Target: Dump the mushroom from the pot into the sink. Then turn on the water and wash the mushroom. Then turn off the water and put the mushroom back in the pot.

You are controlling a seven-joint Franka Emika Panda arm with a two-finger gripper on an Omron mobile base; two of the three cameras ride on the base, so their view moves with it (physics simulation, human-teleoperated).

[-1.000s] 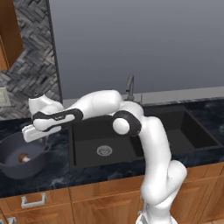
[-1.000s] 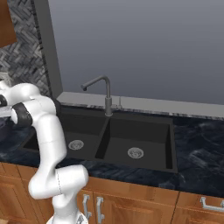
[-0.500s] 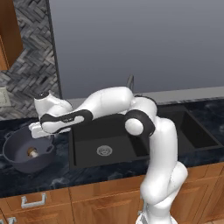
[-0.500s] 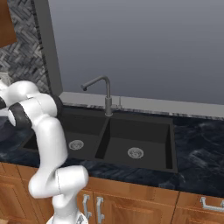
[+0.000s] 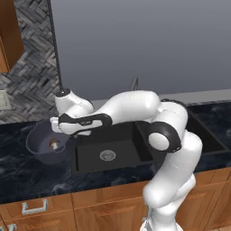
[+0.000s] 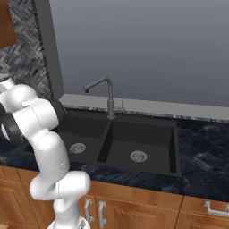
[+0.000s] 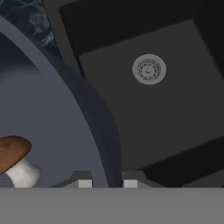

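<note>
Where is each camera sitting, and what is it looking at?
Left base view: behind the arm on its left, looking forward and down at the pot, the mushroom and the sink; the white arm reaches to the pot, its hand shut on the rim.
Right base view: behind on the right, facing the faucet; the arm rises at the left.
Hand view: on the hand, looking along the fingertips down the pot's rim.
All three share the sink.

A dark marbled countertop (image 6: 201, 154) runs above wooden cabinet fronts (image 5: 103, 210) with silver pull handles (image 5: 34, 207). Behind its back edge stands a plain grey wall panel (image 6: 147, 49); grey herringbone tile (image 5: 31, 72) covers the wall at the left, beside a wooden upper cabinet (image 5: 9, 36)
</note>
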